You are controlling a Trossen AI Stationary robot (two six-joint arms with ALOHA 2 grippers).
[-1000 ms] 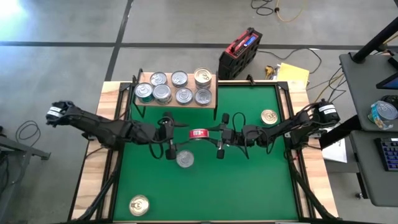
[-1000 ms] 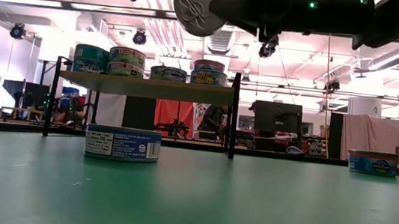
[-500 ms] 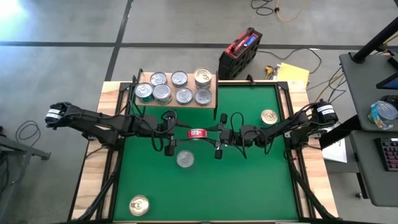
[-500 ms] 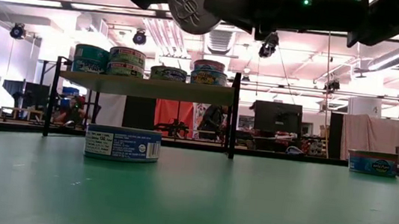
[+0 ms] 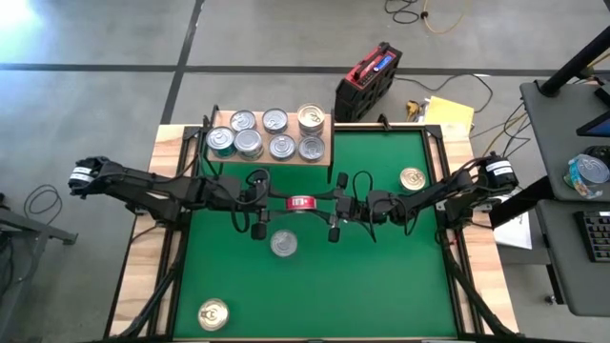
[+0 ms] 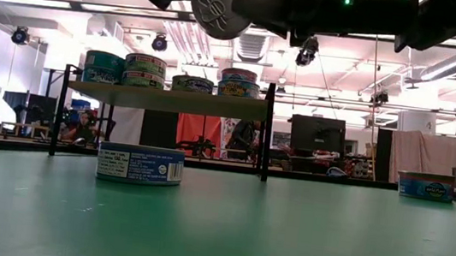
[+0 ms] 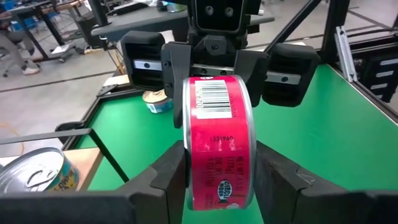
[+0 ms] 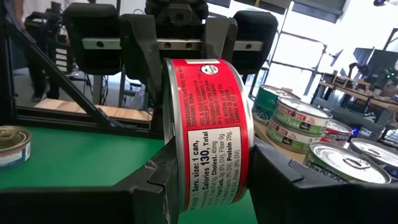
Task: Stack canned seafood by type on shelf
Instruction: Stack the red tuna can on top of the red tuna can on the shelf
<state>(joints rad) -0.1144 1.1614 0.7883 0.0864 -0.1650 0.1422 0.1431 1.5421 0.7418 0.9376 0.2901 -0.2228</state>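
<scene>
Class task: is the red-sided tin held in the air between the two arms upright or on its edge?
On its edge. The red-sided round metal tin has its flat ends facing sideways, gripped by both the left gripper and right gripper.

Layout from above: the shelf (image 5: 270, 143) stands at the mat's (image 5: 400, 286) far edge, left of centre, carrying several tins (image 5: 248, 142). Mid-mat, a raised tin (image 5: 302, 203) sits on edge between the left gripper (image 5: 270, 203) and right gripper (image 5: 331, 205) — both touching it. Another tin (image 5: 283, 244) lies just nearer; single tins lie far right (image 5: 413, 178) and near left (image 5: 213, 313).
</scene>
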